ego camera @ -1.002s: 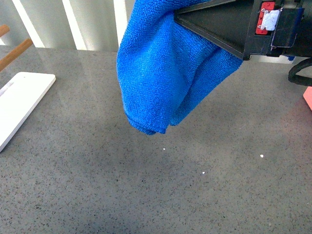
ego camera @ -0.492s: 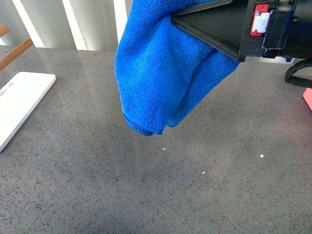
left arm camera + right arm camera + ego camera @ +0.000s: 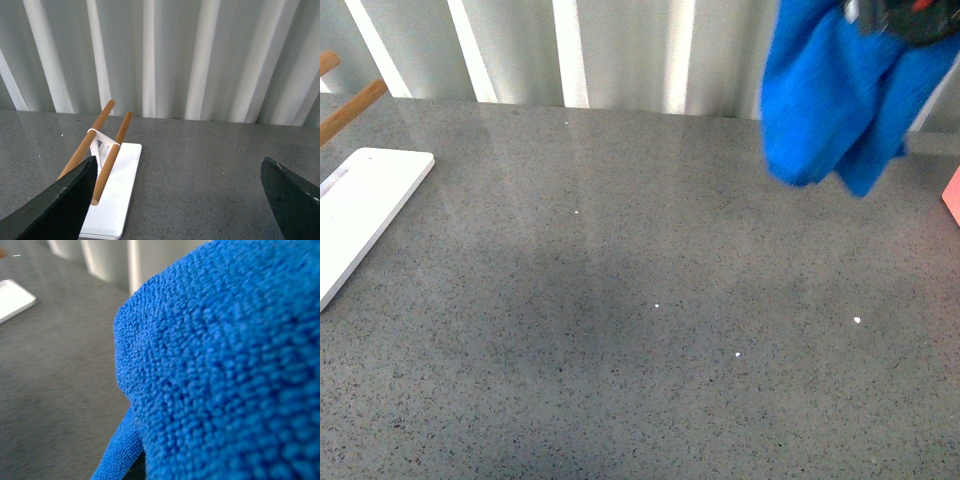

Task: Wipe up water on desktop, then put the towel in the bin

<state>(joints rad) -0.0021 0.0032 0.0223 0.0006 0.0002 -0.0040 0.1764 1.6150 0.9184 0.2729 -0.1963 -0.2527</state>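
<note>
The towel is hanging in the air above the far right part of the worktop, clear of the surface. It is dangling from the right fingers, which are pinching its top, though the cloth is filling the right wrist view and hiding the grip itself. The left fingers are gaping wide with nothing between them, facing a white board carrying a wooden rack. No puddle is showing on the worktop, only a darker patch near the middle, so the wiping is looking finished. The drop into the bin is not yet done, and only the edge of a pinkish-red bin is showing at the right of the overhead view.
</note>
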